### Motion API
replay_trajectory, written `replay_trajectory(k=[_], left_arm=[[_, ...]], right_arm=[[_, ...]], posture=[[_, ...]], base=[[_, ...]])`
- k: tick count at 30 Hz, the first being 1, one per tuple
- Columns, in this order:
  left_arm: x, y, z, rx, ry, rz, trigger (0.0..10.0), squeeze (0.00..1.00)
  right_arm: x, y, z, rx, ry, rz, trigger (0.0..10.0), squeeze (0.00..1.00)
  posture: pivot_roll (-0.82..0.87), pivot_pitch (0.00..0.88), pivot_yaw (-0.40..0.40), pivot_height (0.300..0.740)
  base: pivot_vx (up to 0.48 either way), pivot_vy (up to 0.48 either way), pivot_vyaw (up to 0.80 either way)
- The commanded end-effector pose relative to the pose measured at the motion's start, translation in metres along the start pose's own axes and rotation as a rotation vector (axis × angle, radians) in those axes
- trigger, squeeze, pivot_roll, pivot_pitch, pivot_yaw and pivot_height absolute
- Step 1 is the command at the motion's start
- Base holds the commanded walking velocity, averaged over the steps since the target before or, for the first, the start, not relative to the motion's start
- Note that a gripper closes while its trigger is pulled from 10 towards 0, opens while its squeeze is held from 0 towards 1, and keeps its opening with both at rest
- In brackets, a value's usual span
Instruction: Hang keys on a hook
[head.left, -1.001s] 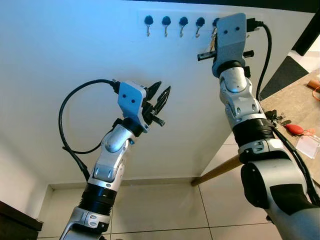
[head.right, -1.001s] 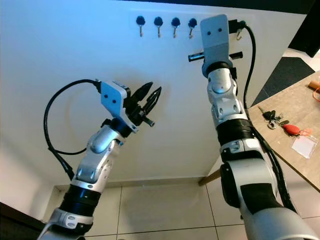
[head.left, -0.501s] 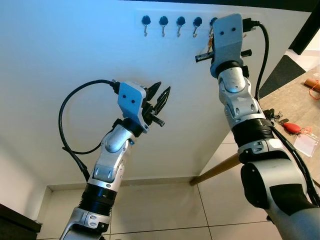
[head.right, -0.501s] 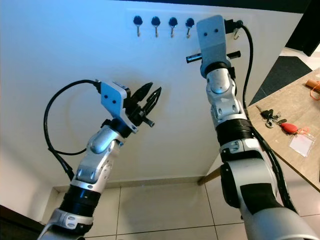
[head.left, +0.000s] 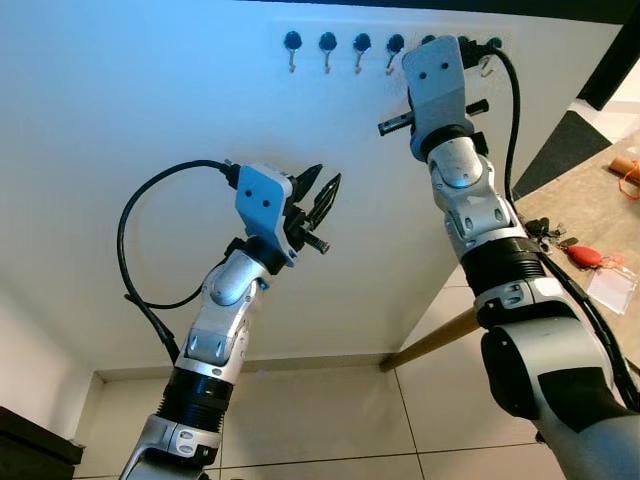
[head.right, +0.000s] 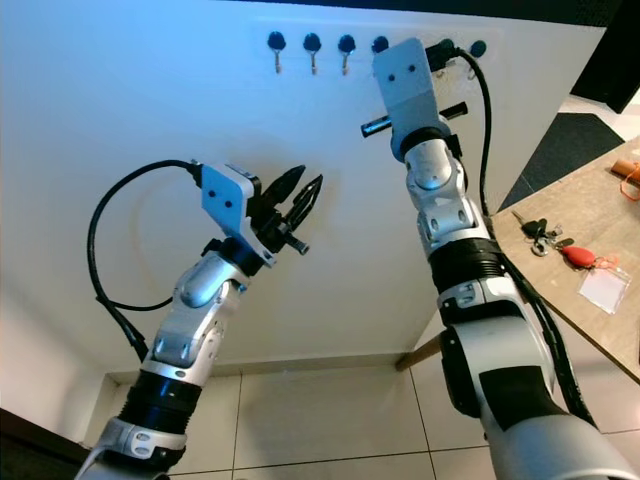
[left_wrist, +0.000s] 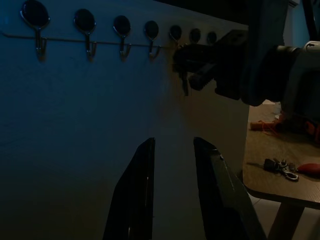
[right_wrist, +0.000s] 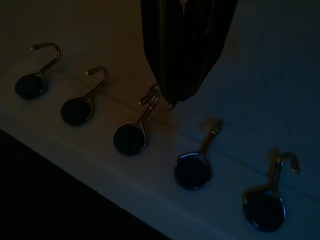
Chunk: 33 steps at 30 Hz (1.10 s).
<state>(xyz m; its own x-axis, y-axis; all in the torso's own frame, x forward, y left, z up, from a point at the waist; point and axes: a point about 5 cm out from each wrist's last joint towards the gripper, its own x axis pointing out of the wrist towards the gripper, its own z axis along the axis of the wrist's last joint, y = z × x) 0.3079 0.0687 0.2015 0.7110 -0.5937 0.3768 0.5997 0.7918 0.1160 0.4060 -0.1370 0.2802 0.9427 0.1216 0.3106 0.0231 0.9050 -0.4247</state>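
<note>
The right hand (right_wrist: 172, 95), closed on the key ring (right_wrist: 156, 100), holds it at a hook (right_wrist: 147, 107); seating and release remain, judging by the ring's position, while the left hand (head.left: 322, 200) idles narrowly open.

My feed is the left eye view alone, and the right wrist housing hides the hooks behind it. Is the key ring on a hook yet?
Observer: The right wrist view shows the key ring at the tip of one hook, held by the right gripper; whether it is threaded on, I cannot tell.
Operator: Which hook?
Observer: The middle of five in that view.
Operator: Is the left arm involved?
Observer: No. The left gripper has its jaws apart, well short of the hook rail.
</note>
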Motion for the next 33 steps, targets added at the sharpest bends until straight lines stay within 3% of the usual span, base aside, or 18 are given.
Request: replay_trajectory(k=[1, 12, 13, 19, 20, 21, 33], left_arm=[[-0.001, -0.003, -0.002, -0.001, 0.01, -0.01, 10.0, 0.0], [-0.001, -0.003, -0.002, 0.001, 0.011, -0.01, 10.0, 0.0], [-0.001, -0.003, -0.002, 0.001, 0.01, -0.01, 10.0, 0.0], [-0.001, -0.003, -0.002, 0.001, 0.008, -0.01, 10.0, 0.0], [-0.001, -0.003, -0.002, 0.001, 0.008, -0.011, 10.0, 0.0], [-0.001, -0.003, -0.002, 0.0, 0.007, -0.011, 10.0, 0.0], [-0.001, -0.004, -0.002, -0.007, 0.002, -0.019, 10.0, 0.0]], right_arm=[[0.0, 0.0, -0.004, -0.016, 0.023, 0.014, 10.0, 0.0], [-0.002, -0.002, -0.007, 0.01, 0.037, 0.013, 10.0, 0.0], [-0.002, -0.002, -0.007, 0.027, 0.038, 0.015, 10.0, 1.0], [-0.002, -0.002, -0.006, 0.02, 0.034, 0.009, 10.0, 1.0], [-0.002, -0.003, -0.006, 0.012, 0.029, -0.001, 10.0, 0.67], [-0.003, -0.004, -0.005, 0.007, 0.022, -0.015, 10.0, 0.0], [-0.02, -0.011, -0.005, 0.098, -0.069, -0.098, 10.0, 0.0]], posture=[[0.06, 0.051, -0.081, 0.74], [0.06, 0.053, -0.081, 0.74], [0.06, 0.051, -0.081, 0.74], [0.06, 0.048, -0.08, 0.74], [0.06, 0.048, -0.08, 0.74], [0.06, 0.048, -0.08, 0.74], [0.06, 0.044, -0.075, 0.74]], base=[[0.0, 0.0, 0.0], [0.0, 0.0, 0.0], [0.0, 0.0, 0.0], [0.0, 0.0, 0.0], [0.0, 0.0, 0.0], [0.0, 0.0, 0.0], [0.0, 0.0, 0.0]])
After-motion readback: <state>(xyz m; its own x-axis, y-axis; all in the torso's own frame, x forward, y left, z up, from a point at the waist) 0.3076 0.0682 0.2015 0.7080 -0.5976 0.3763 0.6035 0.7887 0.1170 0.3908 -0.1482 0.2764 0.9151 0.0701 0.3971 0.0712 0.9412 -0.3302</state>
